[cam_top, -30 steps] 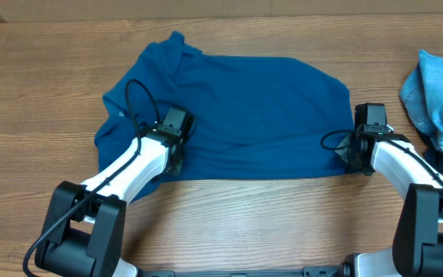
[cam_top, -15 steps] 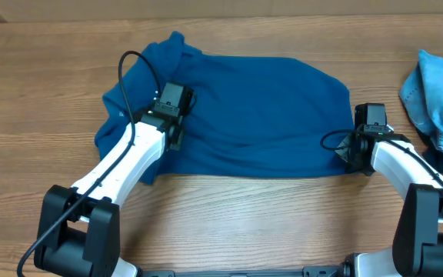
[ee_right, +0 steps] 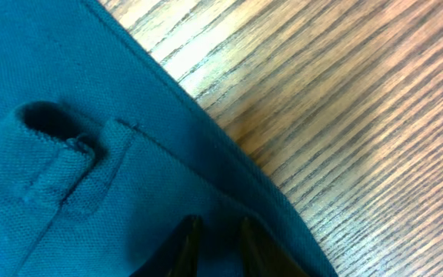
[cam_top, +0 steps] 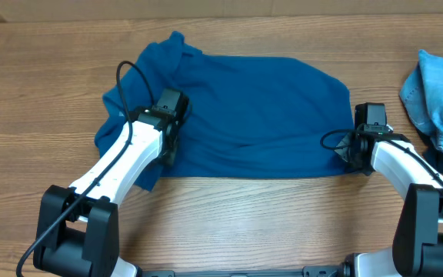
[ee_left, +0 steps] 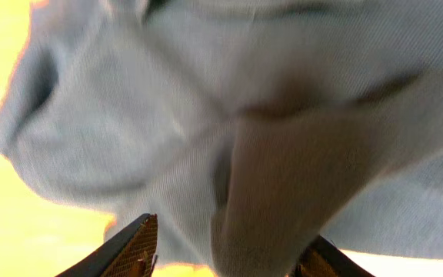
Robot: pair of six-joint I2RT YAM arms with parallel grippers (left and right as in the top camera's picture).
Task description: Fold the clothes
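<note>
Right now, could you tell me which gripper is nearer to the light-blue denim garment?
Right. The right gripper is at the blue shirt's right edge, a short way left of the denim garment; the left gripper is over the shirt's left side.

Even overhead light; shirt (ee_left: 206,115) overexposed, blurry close-up.

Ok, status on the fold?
Left gripper open over blue shirt. Right gripper at its right edge, jaws near together, grip unclear. Light-blue garment far right, apart.
</note>
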